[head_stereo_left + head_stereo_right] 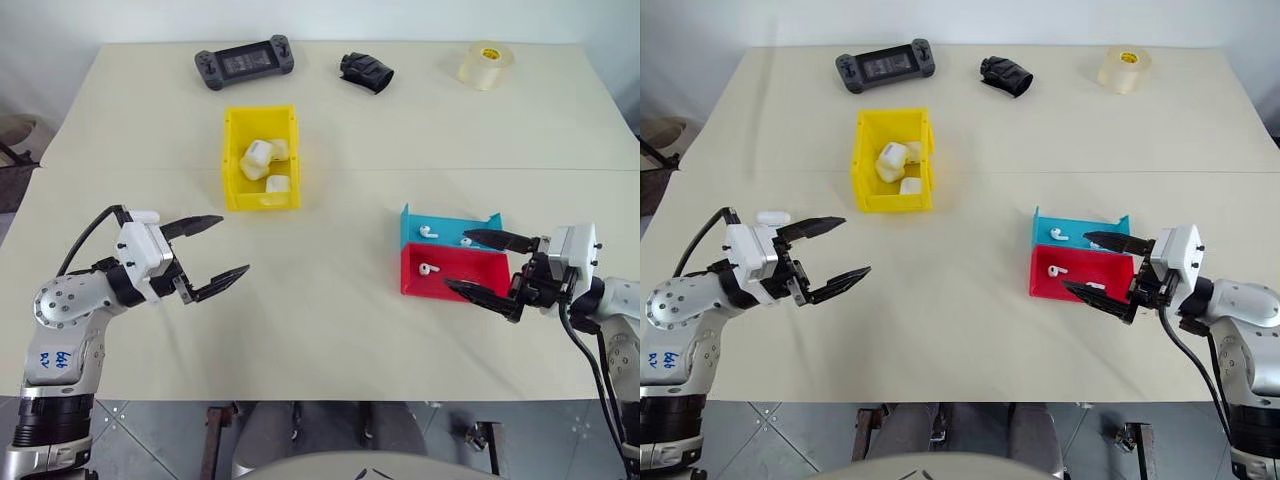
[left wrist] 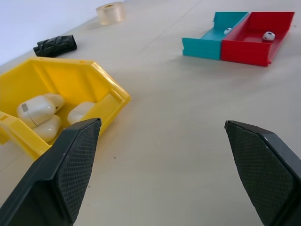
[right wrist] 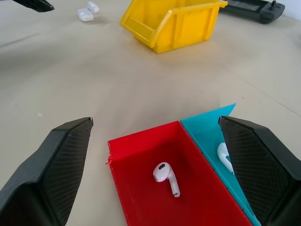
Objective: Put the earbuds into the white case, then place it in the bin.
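Observation:
One of the earbuds (image 3: 165,176) lies in the red tray (image 1: 475,272) and another earbud (image 3: 225,157) lies in the blue tray (image 1: 447,228). My right gripper (image 1: 490,266) is open at the right end of both trays, its fingers spanning them. The white case (image 1: 772,216) lies on the table just behind my left wrist, and its lid looks open. My left gripper (image 1: 215,255) is open over bare table, below the yellow bin (image 1: 236,160). The bin holds four more white cases (image 1: 258,158).
Along the far edge of the table lie a black game controller (image 1: 245,62), a black crumpled object (image 1: 365,72) and a roll of clear tape (image 1: 486,64). Bare tabletop stretches between the bin and the trays.

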`<control>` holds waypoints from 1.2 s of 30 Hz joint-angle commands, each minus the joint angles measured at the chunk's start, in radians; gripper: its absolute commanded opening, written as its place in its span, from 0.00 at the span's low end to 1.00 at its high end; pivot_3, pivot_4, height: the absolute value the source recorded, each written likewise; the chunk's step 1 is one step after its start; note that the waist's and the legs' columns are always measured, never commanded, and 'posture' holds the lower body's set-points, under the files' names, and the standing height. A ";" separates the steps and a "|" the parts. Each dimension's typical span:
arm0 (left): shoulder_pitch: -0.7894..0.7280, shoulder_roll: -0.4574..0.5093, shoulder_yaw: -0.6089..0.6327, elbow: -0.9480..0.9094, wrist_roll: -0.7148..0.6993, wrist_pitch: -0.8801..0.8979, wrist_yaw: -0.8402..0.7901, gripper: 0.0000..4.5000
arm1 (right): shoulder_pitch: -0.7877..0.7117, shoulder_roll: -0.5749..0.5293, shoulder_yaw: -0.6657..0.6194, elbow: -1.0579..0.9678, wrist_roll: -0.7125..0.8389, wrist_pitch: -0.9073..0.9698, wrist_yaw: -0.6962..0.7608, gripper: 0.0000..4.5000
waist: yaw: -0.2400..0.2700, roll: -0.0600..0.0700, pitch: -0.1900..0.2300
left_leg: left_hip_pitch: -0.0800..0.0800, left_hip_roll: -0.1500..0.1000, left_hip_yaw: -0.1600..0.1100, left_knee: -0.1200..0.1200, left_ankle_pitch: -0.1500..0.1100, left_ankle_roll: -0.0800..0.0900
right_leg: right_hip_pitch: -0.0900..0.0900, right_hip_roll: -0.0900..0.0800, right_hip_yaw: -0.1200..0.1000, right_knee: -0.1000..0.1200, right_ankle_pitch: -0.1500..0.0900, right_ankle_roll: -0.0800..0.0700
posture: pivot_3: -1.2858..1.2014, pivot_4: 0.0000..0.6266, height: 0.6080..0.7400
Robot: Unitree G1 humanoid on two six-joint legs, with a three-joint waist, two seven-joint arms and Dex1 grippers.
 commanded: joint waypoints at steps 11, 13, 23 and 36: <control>0.359 -0.213 0.275 -0.231 0.062 0.079 0.442 1.00 | -0.135 0.182 0.177 -0.065 -0.005 -0.028 -0.030 1.00 | -0.020 0.000 0.000 | 0.000 0.001 -0.001 -0.001 0.000 0.000 | 0.000 0.000 0.000 0.000 0.000 0.000 | 0.52 0.24 1.00; 0.414 -0.268 0.307 -0.263 0.093 0.097 0.530 1.00 | -0.157 0.210 0.207 -0.065 -0.014 -0.035 -0.031 1.00 | -0.021 -0.001 0.000 | 0.000 0.001 -0.001 -0.001 0.000 0.000 | 0.000 0.000 0.000 -0.001 0.000 0.000 | 0.52 0.24 1.00; 0.449 -0.362 0.345 -0.382 0.049 0.352 0.733 1.00 | -0.239 0.224 0.265 -0.023 -0.027 -0.055 0.023 1.00 | 0.004 -0.004 -0.002 | 0.000 0.000 -0.003 0.003 -0.002 -0.001 | 0.000 -0.001 0.000 -0.001 0.000 0.000 | 0.52 0.24 1.00; -0.100 0.034 0.269 -0.290 0.013 1.293 0.858 1.00 | -0.179 0.197 0.237 -0.065 -0.022 -0.042 -0.020 1.00 | -0.008 -0.005 -0.002 | -0.001 0.000 -0.004 0.002 -0.002 -0.002 | -0.003 0.000 0.000 0.006 -0.002 -0.003 | 0.52 0.24 1.00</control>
